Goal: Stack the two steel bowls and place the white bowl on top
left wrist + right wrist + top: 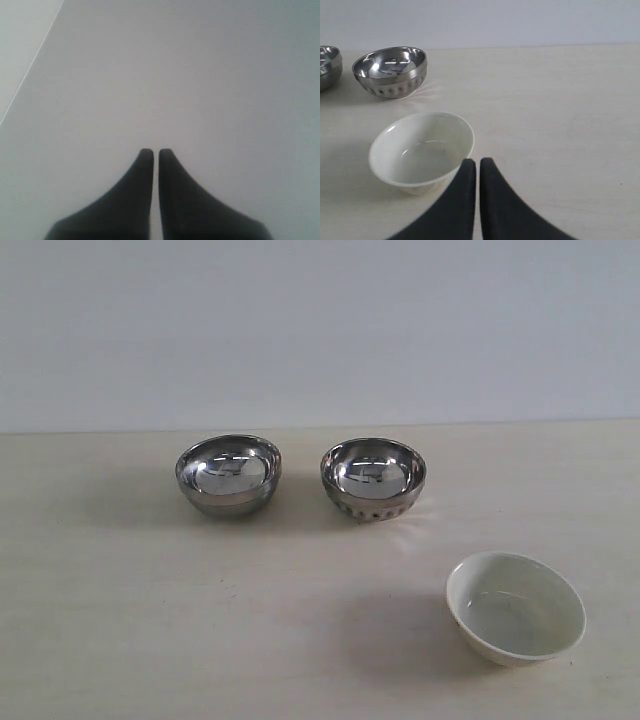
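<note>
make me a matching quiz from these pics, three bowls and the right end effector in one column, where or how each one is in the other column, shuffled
Column A
1. smooth steel bowl
2. dimpled steel bowl
3. white bowl
4. right end effector

Column B
a. shut, holding nothing
b. front right in the exterior view, apart from the others
c. back row, left in the exterior view
d. back row, near the middle of the exterior view

Pairs: 1-c, 2-d, 3-b, 4-a
</note>
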Controlling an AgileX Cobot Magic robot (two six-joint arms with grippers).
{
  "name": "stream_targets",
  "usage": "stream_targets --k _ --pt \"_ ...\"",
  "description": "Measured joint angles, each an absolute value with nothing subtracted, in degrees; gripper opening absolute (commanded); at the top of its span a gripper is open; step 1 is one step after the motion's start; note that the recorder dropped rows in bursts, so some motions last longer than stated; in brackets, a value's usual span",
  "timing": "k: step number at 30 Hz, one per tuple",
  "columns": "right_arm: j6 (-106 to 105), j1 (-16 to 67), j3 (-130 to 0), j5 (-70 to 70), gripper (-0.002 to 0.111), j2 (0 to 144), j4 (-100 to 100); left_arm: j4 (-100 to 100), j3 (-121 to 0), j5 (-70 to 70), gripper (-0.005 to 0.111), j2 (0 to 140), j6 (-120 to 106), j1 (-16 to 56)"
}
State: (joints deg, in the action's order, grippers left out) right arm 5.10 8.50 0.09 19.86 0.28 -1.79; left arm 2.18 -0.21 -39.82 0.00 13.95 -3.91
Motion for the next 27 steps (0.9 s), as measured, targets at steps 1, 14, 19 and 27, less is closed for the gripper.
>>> stream_targets --k 1,14,19,27 --pt "5.1 8.5 0.09 19.86 0.0 0.28 -1.79 2.18 -0.21 -41.31 0.004 0.0 15.06 -3.91" --pt "5.1 8.5 0.09 19.86 0.0 0.28 -1.79 2.18 -12.22 -44.55 0.004 7.5 19.56 -3.91" --pt "5.1 8.5 0.09 19.86 0.0 0.28 -1.79 2.18 -21.04 -38.57 0.004 18.31 20.85 -3.91" --pt "5.1 8.5 0.09 19.86 0.0 0.28 -1.79 -1.4 -39.2 -13.2 0.004 41.76 17.61 -3.91"
